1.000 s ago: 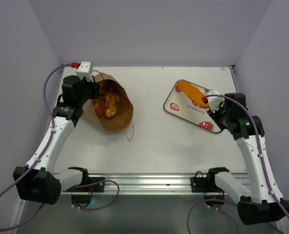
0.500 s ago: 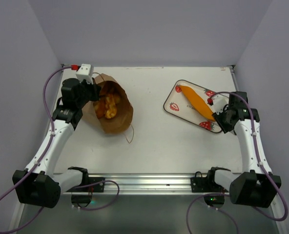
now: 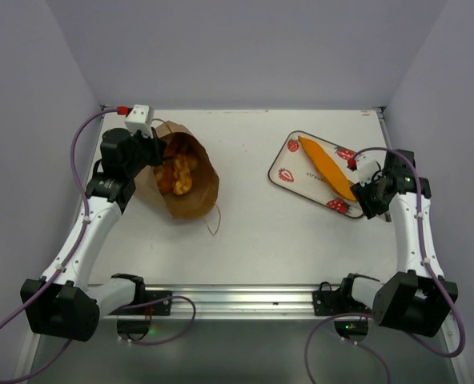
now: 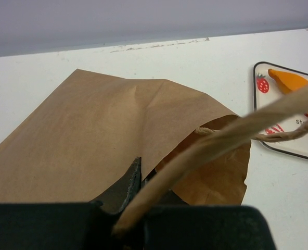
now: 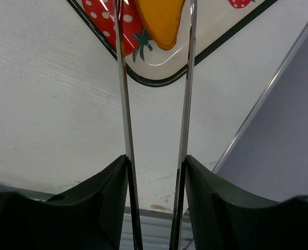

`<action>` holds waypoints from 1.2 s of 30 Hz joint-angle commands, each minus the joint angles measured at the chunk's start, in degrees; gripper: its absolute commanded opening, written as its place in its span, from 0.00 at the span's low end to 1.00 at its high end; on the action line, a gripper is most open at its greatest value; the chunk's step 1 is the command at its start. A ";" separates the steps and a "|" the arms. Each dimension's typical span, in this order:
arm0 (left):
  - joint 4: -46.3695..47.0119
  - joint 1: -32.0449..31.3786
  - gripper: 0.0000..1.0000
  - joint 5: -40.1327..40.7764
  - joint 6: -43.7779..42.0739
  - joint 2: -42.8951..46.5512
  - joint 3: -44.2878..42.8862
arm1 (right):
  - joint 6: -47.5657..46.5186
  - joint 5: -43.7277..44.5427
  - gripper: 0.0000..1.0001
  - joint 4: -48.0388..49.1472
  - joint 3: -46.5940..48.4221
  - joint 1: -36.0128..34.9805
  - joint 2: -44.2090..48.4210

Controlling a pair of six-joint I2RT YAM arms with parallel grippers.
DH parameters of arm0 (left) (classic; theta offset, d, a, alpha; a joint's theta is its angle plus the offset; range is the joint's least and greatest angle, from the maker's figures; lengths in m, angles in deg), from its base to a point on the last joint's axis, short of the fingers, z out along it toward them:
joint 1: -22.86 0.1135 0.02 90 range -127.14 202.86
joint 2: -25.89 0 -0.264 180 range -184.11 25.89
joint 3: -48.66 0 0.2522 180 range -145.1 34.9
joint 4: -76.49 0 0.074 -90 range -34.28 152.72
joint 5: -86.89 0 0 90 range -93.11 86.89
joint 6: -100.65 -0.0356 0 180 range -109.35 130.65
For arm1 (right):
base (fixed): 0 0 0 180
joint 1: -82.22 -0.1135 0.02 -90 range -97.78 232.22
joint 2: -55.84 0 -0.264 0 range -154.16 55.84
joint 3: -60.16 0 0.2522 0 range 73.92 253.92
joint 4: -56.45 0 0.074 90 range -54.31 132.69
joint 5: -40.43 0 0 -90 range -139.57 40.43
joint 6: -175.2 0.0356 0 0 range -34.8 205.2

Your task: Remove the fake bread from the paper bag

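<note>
Looking from above, I am pinching the paper bag (image 3: pixel 195 196) rim with my left claw (image 3: pixel 154 150); some fake bread (image 3: pixel 178 172) is showing in its mouth, and the baguette (image 3: pixel 327 166) is lying on the tray (image 3: pixel 287 174). At my left wrist, brown paper and a blurred string handle (image 4: pixel 221 139) are hiding that bread. At my right wrist, my right claw (image 5: pixel 156 164) is clamping tongs (image 5: pixel 124 104) whose arms are straddling the baguette's cut-off tip.

Materials and finishes.
The brown kraft paper bag (image 4: pixel 91 151) is matt and creased, its twisted paper-string handle (image 4: pixel 232 136) fibrous; the long orange toy baguette (image 3: pixel 327 166) is glossy plastic, the strawberry-print tray (image 3: pixel 281 164) smooth and shiny, the thin metal tongs (image 5: pixel 124 94) mirror-polished.
</note>
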 commanded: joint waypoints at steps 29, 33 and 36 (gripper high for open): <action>3.15 0.08 0.00 -12.08 3.29 -3.16 -4.91 | -3.01 -37.13 0.45 -14.41 24.95 -5.21 -0.67; 2.88 -0.01 0.00 -12.87 3.90 -4.92 -5.52 | -1.62 -36.00 0.44 -10.57 23.65 -19.44 1.17; 2.36 -0.01 0.00 -14.97 5.04 -6.41 -6.49 | -0.47 -33.80 0.43 -6.88 23.03 -31.05 0.39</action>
